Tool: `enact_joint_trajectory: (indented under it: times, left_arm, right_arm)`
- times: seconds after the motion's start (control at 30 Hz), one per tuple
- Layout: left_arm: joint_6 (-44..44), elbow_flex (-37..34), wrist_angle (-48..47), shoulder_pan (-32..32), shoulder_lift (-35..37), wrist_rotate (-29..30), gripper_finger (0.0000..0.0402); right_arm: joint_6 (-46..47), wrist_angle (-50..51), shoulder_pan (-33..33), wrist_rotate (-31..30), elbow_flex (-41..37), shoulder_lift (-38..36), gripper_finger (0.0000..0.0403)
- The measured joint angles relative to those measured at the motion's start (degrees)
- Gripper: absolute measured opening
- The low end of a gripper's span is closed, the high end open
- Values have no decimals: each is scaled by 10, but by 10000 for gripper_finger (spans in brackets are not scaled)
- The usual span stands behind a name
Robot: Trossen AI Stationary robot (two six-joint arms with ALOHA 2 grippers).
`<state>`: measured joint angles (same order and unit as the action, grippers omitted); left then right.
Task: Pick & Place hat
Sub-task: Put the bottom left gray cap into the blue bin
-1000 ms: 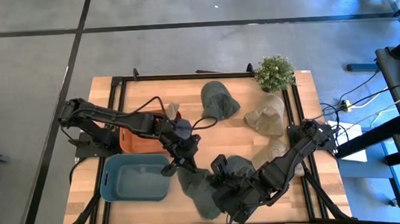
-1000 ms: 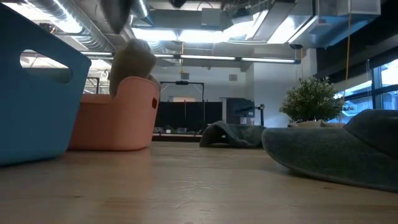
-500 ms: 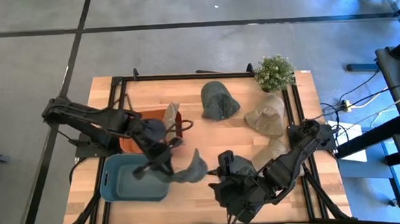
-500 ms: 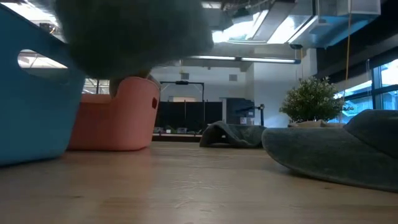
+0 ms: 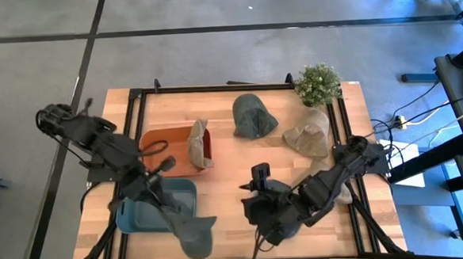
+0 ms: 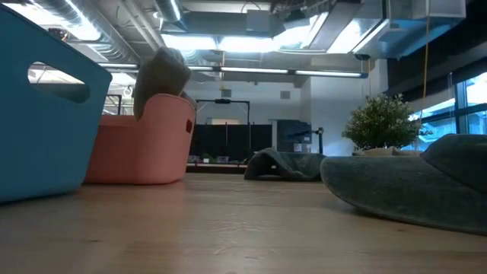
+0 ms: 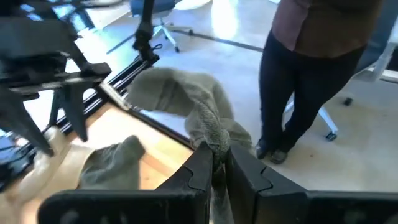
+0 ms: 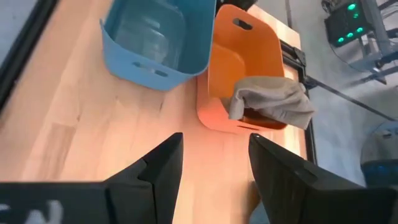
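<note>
Left gripper [image 7: 214, 163] clamped on a green hat [image 5: 196, 233] beside the blue bin [image 5: 133, 218]; right gripper [image 8: 214, 158] apart

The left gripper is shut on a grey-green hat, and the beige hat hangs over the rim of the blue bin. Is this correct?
Not fully. The left gripper is indeed shut on the grey-green hat, but the beige hat hangs over the rim of the orange bin, not the blue bin. The right wrist view shows this clearly.
</note>
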<state>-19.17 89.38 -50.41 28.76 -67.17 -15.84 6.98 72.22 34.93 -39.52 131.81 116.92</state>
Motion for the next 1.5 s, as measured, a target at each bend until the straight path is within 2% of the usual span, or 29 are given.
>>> enact_joint_trajectory:
  times: [0.27, 0.37, 0.5, 0.57, 0.67, 0.77, 1.0, 1.3, 1.5]
  left_arm:
    - [-12, 177, -243, 13, -74, 58, 23]
    - [-34, 205, -324, 23, -102, 58, 23]
    - [-90, 208, -403, 39, -126, 76, 23]
    - [-112, 198, -391, 52, -132, 93, 23]
    - [-192, 194, -396, 75, -142, 96, 23]
    - [-239, 188, -397, 96, -153, 132, 23]
    - [-304, 188, -396, 119, -188, 156, 24]
    - [-333, 187, -396, 121, -222, 200, 24]
    - [-311, 187, -396, 122, -202, 205, 24]
  right_arm:
    - [-20, 6, -34, 1, 0, 0, 185]
    - [-1, 5, -52, 1, 0, 0, 184]
    - [65, 1, -76, 1, 0, 0, 184]
    - [104, -2, -87, 1, 0, 0, 184]
    - [161, -4, -99, 1, 0, 0, 185]
    - [198, -4, -104, 2, 0, 0, 185]
    - [198, -6, -104, 2, 0, 0, 185]
    - [197, -6, -99, 6, 0, 0, 184]
    - [199, -6, -99, 13, 0, 0, 185]
